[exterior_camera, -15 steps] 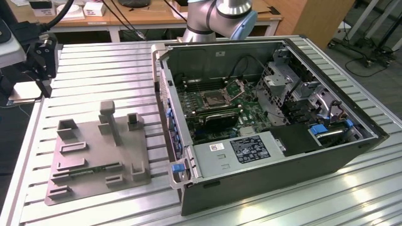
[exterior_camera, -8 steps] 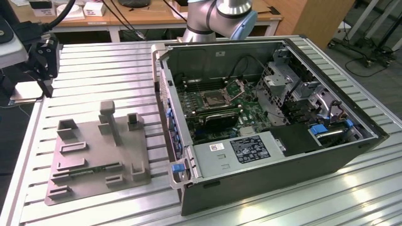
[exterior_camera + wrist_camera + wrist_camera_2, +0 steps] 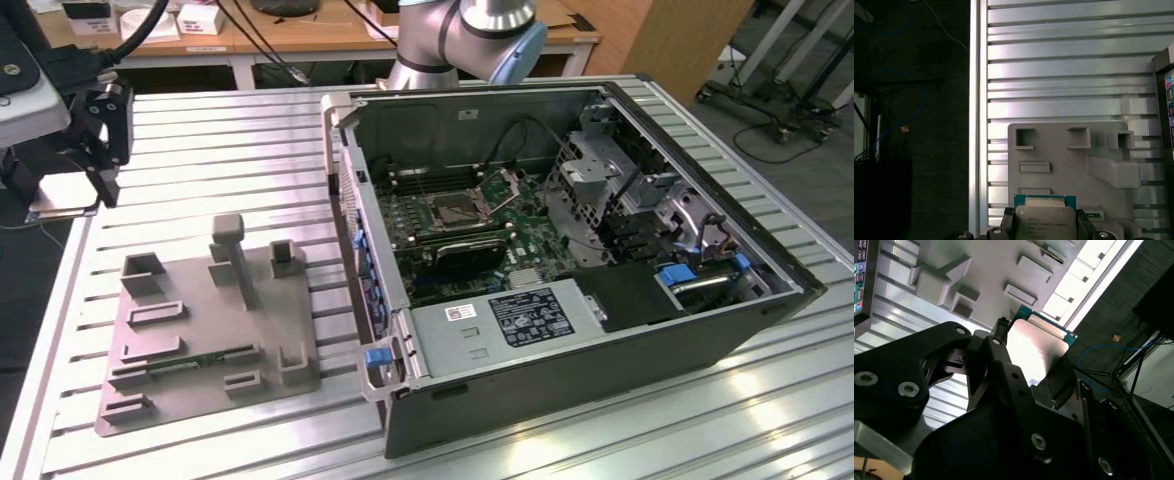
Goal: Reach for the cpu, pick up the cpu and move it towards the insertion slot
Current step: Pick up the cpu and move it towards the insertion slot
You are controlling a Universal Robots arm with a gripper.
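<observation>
My gripper (image 3: 100, 188) hangs above the table's edge at the exterior view's far left, shut on the cpu (image 3: 60, 197). In both wrist views the cpu (image 3: 1039, 347) (image 3: 1046, 221) is a flat square chip with a silvery top and pale green rim, clamped at two opposite edges by the black fingers (image 3: 999, 340). It is lifted clear of the grey tray (image 3: 1069, 165). The insertion slot (image 3: 458, 210), a silver-framed socket with its latch raised, lies on the green board inside the open computer case (image 3: 561, 260), well to the exterior view's right of the gripper.
The grey tray (image 3: 200, 320) lies on the ribbed metal table (image 3: 240, 150) between gripper and case, with raised blocks and a green memory stick (image 3: 180, 365). The case's side wall (image 3: 350, 220) stands between tray and board. The arm's base (image 3: 454, 40) is behind the case.
</observation>
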